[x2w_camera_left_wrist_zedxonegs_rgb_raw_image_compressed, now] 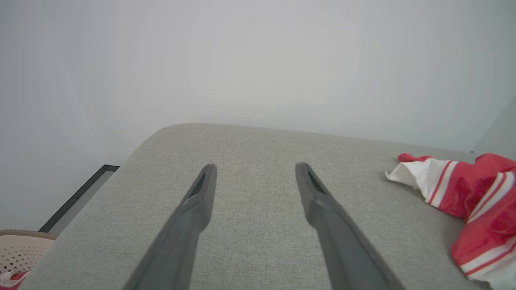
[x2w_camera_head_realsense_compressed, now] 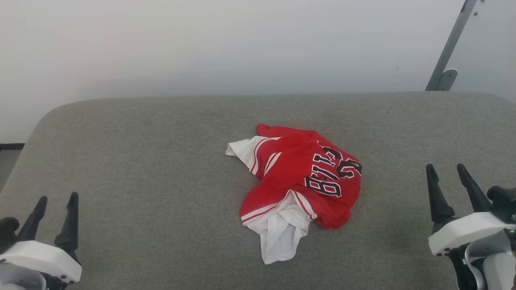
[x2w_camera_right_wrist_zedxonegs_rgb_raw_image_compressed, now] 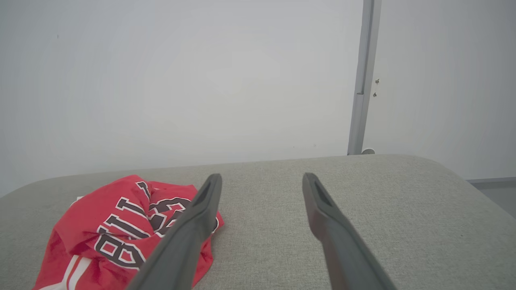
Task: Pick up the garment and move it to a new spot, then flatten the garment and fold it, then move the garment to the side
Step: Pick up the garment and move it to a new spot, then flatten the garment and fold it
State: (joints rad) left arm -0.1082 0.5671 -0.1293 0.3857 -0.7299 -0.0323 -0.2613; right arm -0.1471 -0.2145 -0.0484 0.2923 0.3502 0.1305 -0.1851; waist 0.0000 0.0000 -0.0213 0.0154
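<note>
A pale, bare wall (x2w_camera_head_realsense_compressed: 242, 40) stands behind a broad grey fabric-covered surface (x2w_camera_head_realsense_compressed: 141, 161) with rounded corners, and a slanted grey metal post (x2w_camera_head_realsense_compressed: 451, 44) rises at the far right. The garment (x2w_camera_head_realsense_compressed: 298, 173) lies crumpled in a heap near the middle of the surface. It is red with dark, white-outlined lettering turned sideways, striped trim and white fabric spilling out at its near and left edges. The left gripper (x2w_camera_head_realsense_compressed: 58, 198) hovers over the near left corner with its two dark fingers spread wide and nothing between them. The right gripper (x2w_camera_head_realsense_compressed: 445, 167) is at the near right, likewise wide and empty. Both are well apart from the garment. In the left wrist view, a pale perforated basket (x2w_camera_left_wrist_zedxonegs_rgb_raw_image_compressed: 20, 249) sits low beside the surface.
</note>
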